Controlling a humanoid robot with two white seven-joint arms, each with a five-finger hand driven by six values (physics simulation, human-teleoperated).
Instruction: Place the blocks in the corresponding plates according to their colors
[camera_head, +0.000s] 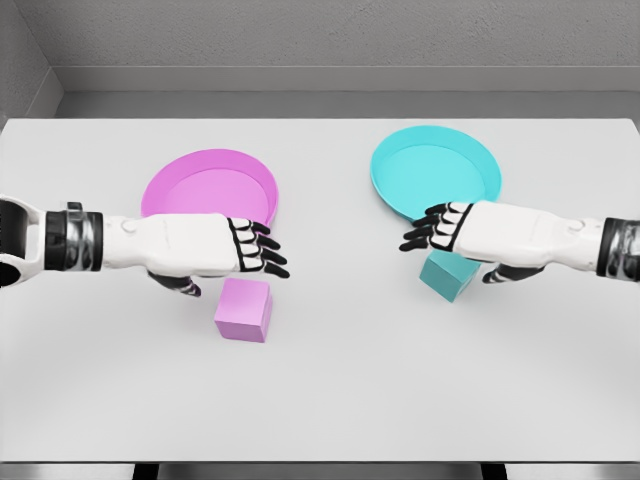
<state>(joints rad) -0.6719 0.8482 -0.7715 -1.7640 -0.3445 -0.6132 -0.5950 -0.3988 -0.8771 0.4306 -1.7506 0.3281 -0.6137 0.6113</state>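
We see a white table w/ two plates toward the back: a pink plate left of centre and a cyan plate to the right, well apart from each other. Both plates hold nothing. The pink block sits flat on the table just in front of the pink plate, not touching it. Our left hand reaches in from the left, palm down, just above and behind that block; its fingers are extended and loosely spread, holding nothing, and we see a gap between them and the block's top. The cyan block is near the front edge of the cyan plate, partly hidden under our right hand. That hand hovers right over it, fingers slightly curled and pointing left; whether it's touching the block we can't tell, but no grip around it shows.
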